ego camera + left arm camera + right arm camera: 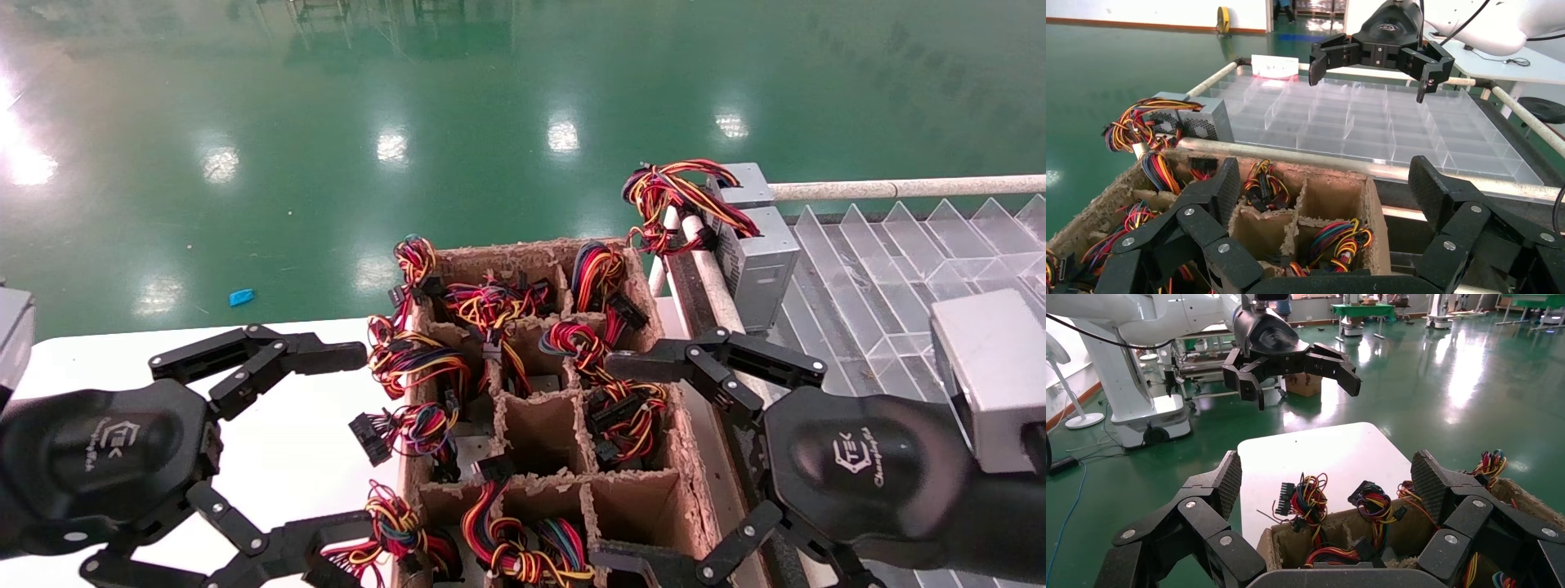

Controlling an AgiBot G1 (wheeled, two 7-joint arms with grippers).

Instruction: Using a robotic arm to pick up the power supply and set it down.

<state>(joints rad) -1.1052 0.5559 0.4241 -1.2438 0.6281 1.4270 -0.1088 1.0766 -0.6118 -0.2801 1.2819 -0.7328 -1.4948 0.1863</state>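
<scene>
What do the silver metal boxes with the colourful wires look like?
The small silver-grey metal power supply boxes stand apart from the divided cardboard crate, at the corner of the clear plastic tray, against a pale rail. One side has vent holes. Red, yellow, orange and black wires bunch on top, spilling toward the crate. No gripper touches them.

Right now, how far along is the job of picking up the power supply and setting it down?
Two silver-grey metal power supplies with coloured wires already rest at the clear plastic divider tray's edge. Nothing is in hand: the black left gripper and right gripper both hover open beside the brown cardboard divider box. Grasping the next unit remains.
</scene>
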